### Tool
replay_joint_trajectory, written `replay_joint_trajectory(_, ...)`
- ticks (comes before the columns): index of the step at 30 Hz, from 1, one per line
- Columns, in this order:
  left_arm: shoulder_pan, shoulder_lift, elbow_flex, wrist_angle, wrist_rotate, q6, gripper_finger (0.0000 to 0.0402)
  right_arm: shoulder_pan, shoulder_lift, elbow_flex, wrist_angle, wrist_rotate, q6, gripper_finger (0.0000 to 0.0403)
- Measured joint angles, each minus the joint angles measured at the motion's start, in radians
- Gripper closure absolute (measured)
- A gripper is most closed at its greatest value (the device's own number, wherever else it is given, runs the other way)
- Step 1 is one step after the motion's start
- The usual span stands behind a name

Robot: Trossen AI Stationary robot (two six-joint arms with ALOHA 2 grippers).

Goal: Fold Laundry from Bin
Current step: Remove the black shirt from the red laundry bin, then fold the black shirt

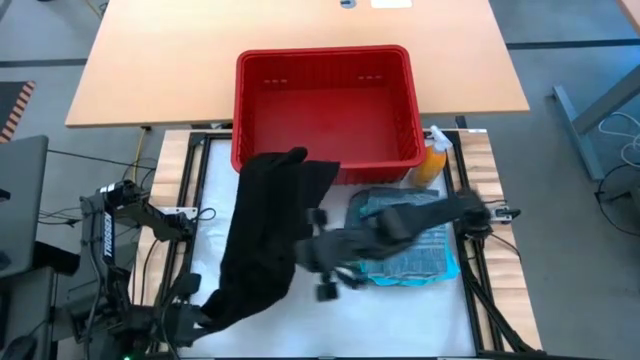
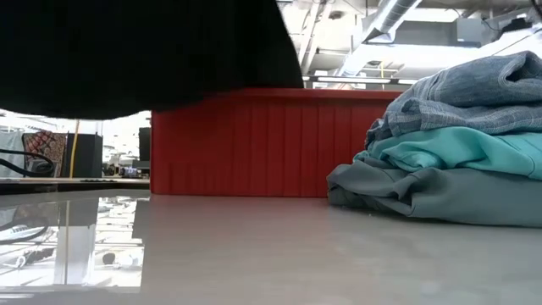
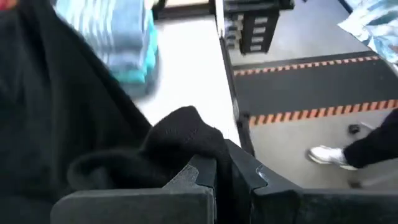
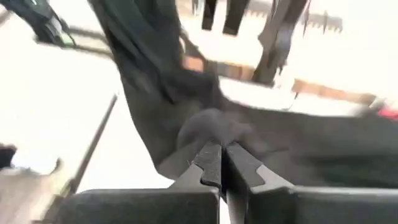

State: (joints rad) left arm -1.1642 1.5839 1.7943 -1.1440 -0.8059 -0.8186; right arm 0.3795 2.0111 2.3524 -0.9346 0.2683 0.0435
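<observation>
The white-topped work table (image 1: 300, 320) carries everything in hand, and at its far edge sits the red rectangular plastic bin with slotted sides (image 1: 325, 105), which looks empty in the high view, so the last of the laundry seems to be out. The long black soft garment (image 1: 265, 235) hangs stretched from near the bin's front wall down toward the table's near left corner; it is probably held off the surface like this so it can be spread flat for folding. Beside it on the right lies the stack of already folded cloths, blue-grey striped over teal over grey-green (image 2: 449, 152), kept clear of the working space. The left gripper (image 3: 224, 171) is clamped on one bunched end of the garment, and the right gripper (image 4: 219, 163) has its fingers pinched together on a black fold midway along it.
</observation>
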Motion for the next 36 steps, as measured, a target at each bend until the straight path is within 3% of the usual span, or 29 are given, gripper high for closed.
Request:
replay_joint_trajectory(3, 0.068, -0.001, 0.0, 0.106, 0.033, 0.208, 0.0401, 0.097, -0.112, 0.0, 0.038, 0.132, -0.049, 0.038)
replay_joint_trajectory(7, 0.186, 0.0, 0.012, 0.282, 0.234, 0.515, 0.0401, 0.258, -0.228, 0.001, 0.08, 0.319, -0.052, 0.038)
replay_joint_trajectory(11, 0.251, -0.003, 0.128, 0.34, 0.393, 0.701, 0.0401, 0.436, -0.284, 0.001, 0.084, 0.512, -0.052, 0.038)
replay_joint_trajectory(15, 0.256, -0.03, 0.258, 0.325, 0.394, 0.843, 0.0401, 0.584, -0.282, 0.001, 0.083, 0.657, -0.05, 0.038)
replay_joint_trajectory(19, 0.248, -0.063, 0.303, 0.312, 0.339, 0.919, 0.0401, 0.656, -0.24, 0.0, 0.06, 0.859, -0.028, 0.038)
replay_joint_trajectory(21, 0.248, -0.074, 0.304, 0.28, 0.261, 0.907, 0.0401, 0.659, -0.216, -0.001, 0.011, 0.967, 0.03, 0.038)
replay_joint_trajectory(24, 0.248, -0.089, 0.304, 0.133, 0.037, 0.786, 0.0401, 0.623, -0.191, -0.002, -0.162, 1.066, 0.252, 0.038)
replay_joint_trajectory(27, 0.268, -0.116, 0.304, -0.053, -0.138, 0.614, 0.0401, 0.54, -0.191, -0.002, -0.438, 1.044, 0.58, 0.038)
replay_joint_trajectory(30, 0.324, -0.153, 0.304, -0.178, -0.175, 0.485, 0.0401, 0.426, -0.197, -0.002, -0.634, 1.015, 0.787, 0.038)
replay_joint_trajectory(32, 0.373, -0.18, 0.303, -0.2, -0.205, 0.47, 0.0401, 0.332, -0.212, -0.003, -0.603, 1.012, 0.71, 0.038)
replay_joint_trajectory(36, 0.524, -0.249, 0.344, -0.09, -0.216, 0.683, 0.0401, 0.126, -0.291, 0.0, -0.259, 0.978, 0.234, 0.038)
